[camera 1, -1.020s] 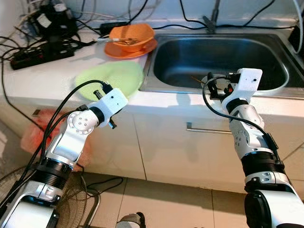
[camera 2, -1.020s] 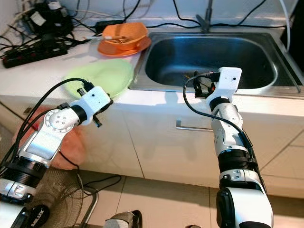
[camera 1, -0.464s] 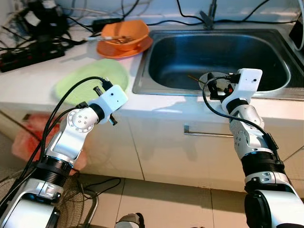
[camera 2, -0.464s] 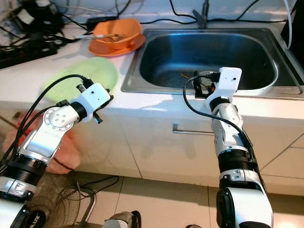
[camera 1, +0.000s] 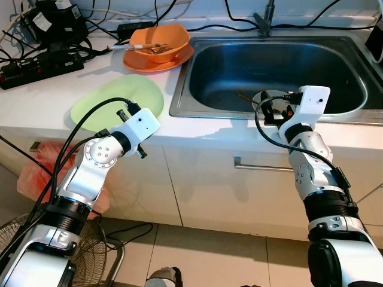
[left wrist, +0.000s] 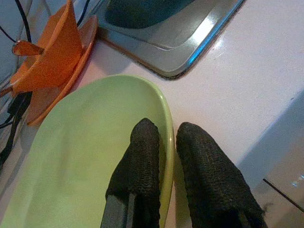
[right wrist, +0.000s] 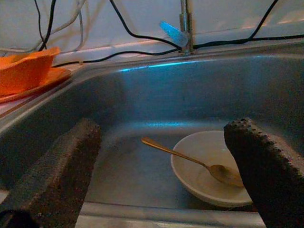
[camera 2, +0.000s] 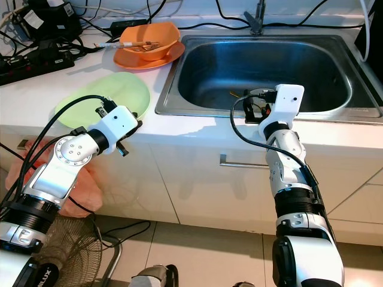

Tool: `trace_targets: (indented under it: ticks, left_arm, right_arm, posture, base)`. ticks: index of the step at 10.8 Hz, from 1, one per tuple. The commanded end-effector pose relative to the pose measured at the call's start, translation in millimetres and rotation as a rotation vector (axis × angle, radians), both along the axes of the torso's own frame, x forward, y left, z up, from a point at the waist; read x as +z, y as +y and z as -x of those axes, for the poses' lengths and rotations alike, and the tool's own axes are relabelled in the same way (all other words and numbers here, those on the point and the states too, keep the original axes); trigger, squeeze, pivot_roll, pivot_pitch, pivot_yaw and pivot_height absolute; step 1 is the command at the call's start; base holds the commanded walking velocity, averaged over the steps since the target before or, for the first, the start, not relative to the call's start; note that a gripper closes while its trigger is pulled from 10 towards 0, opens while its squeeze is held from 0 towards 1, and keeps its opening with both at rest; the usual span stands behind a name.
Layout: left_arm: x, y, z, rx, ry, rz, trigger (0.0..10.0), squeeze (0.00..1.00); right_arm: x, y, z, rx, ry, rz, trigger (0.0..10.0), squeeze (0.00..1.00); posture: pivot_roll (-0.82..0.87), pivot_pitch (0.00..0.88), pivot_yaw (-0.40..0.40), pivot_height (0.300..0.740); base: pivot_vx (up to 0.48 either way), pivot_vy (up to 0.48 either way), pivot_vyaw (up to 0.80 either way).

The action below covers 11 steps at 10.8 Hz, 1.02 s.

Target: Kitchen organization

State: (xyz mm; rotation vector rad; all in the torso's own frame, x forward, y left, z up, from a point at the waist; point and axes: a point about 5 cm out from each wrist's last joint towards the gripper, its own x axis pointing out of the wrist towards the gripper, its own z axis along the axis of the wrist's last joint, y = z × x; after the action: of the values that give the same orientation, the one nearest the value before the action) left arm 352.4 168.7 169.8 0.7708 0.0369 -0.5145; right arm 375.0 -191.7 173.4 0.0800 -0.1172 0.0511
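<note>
Setting: white kitchen bench with a steel sink let into it; cables and a power strip lie at the back.
Green plate: pale green, shallow, glossy, bare; lies flat just beside the sink's rim.
Left gripper: fingers nearly pressed together, straddling the plate's sink-side edge, likely lining up an edge pinch.
Right gripper: spread wide at the sink's front rim, aimed into the basin, probably for the bowl.
White bowl: on the sink floor, a gold spoon resting in it.
Orange bowl: on an orange plate beside the sink's far corner.
</note>
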Motion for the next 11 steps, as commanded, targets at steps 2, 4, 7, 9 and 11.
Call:
trace_targets:
  ticks: [2,4,7,9,11]
  left_arm:
    - [0.6,0.6,-0.3,-0.023,-0.001,0.014,4.2,0.0]
    - [6.6,0.2,-1.2,-0.026,-0.038,0.045,10.0,1.0]
    - [6.7,-1.3,-0.7,-0.051,-0.049,0.047,10.0,1.0]
    - [9.4,-9.6,2.6,-0.126,-0.061,0.045,10.0,1.0]
    - [19.1,-22.3,9.0,-0.217,-0.111,0.076,10.0,1.0]
  right_arm:
    - [-0.7,2.6,-0.5,0.013,0.008,0.001,10.0,0.0]
    - [-0.6,2.2,-0.6,0.014,0.008,0.004,10.0,0.0]
    - [0.1,2.7,-0.8,0.015,0.006,0.007,10.0,0.0]
    - [0.1,2.0,-0.7,0.014,0.007,0.008,10.0,0.0]
    - [0.9,1.7,-1.5,0.014,0.007,0.008,10.0,0.0]
  posture:
    - [0.16,0.061,0.095,0.74]
    - [0.16,0.059,0.093,0.74]
    - [0.16,0.056,0.093,0.74]
    - [0.16,0.056,0.092,0.74]
    - [0.16,0.056,0.09,0.74]
  base:
    - [0.0,0.0,0.0]
    - [0.0,0.0,0.0]
    - [0.0,0.0,0.0]
    - [0.0,0.0,0.0]
    - [0.0,0.0,0.0]
